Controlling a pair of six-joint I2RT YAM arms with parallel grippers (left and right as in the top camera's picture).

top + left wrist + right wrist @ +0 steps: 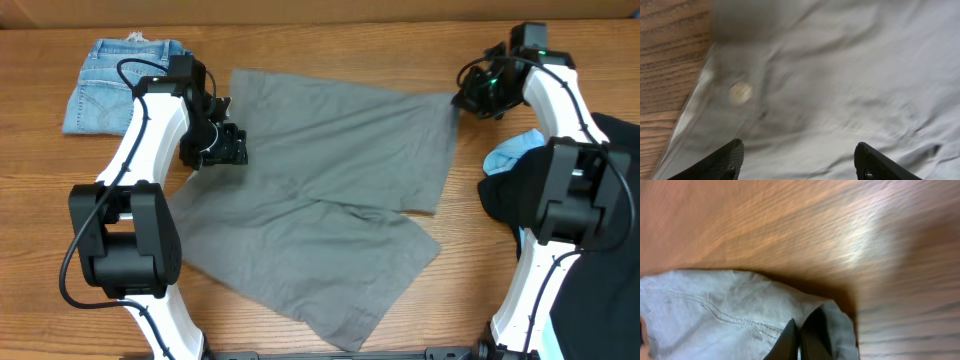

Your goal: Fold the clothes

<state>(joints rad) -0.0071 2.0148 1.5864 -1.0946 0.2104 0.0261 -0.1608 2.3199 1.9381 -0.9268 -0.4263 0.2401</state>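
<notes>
We see the shorts (320,190) spread flat in the middle of the table (300,40). Our left gripper (799,155) hangs just above their waistband edge near the button (741,92), jaws wide apart and holding nothing. Our right gripper (799,342) has its fingers pinched together on the shorts' far right corner, with cloth bunched around them.

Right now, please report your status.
Left end effector open over grey shorts. Right end effector shut on their corner. Denim pair apart, far left.
</notes>
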